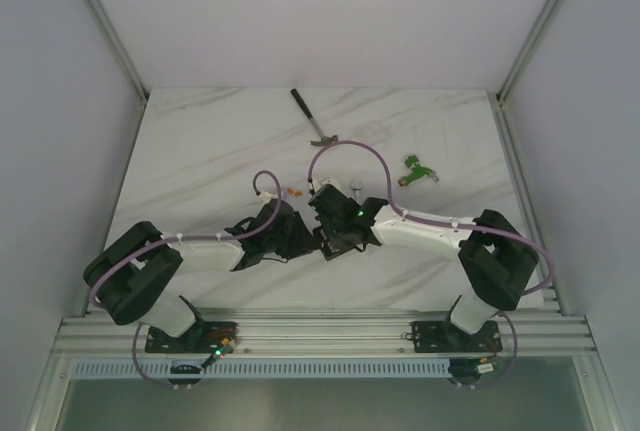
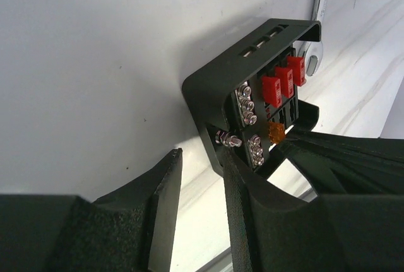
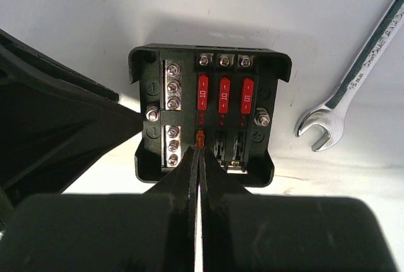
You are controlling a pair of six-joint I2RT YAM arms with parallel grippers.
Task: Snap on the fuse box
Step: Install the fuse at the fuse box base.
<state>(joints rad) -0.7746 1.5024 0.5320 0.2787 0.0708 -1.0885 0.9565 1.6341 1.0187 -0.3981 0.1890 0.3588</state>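
White marbled tabletop fills the overhead view. Left of centre, the left gripper stands partly open, one finger against the single fuse box at mid-frame. Three red fuses fill its upper row, with one orange fuse below. The right gripper is closed at that fuse, perhaps pinching it. One wrench lies right; one green connector sits farther right.
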